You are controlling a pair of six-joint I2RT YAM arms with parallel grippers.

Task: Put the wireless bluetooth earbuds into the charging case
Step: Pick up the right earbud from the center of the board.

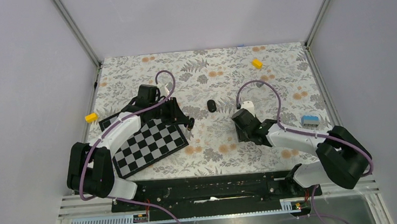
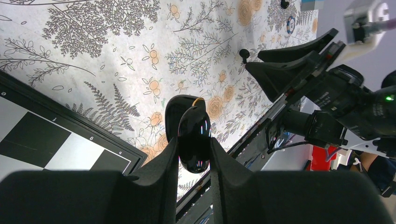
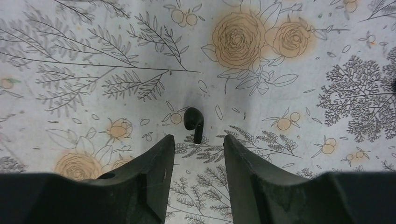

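Note:
My left gripper (image 2: 194,144) is shut on the charging case (image 2: 194,130), a glossy black pebble held off the mat between the fingers. An orange spot shows at the case's top edge. In the top view this gripper (image 1: 189,124) hangs by the chessboard's right corner. One black earbud (image 3: 192,120) with a short stem lies on the floral mat just past the tips of my right gripper (image 3: 198,140), which is open and holds nothing. From the left wrist, that earbud (image 2: 243,53) sits in front of the right gripper (image 2: 254,61). A second small black bud (image 2: 284,3) lies farther off.
A chessboard (image 1: 147,144) lies at the left under my left arm. Yellow blocks sit at the back right (image 1: 257,63) and the left edge (image 1: 91,117). A blue and white object (image 1: 309,119) rests near the right arm. A dark oval item (image 1: 211,105) lies mid-mat.

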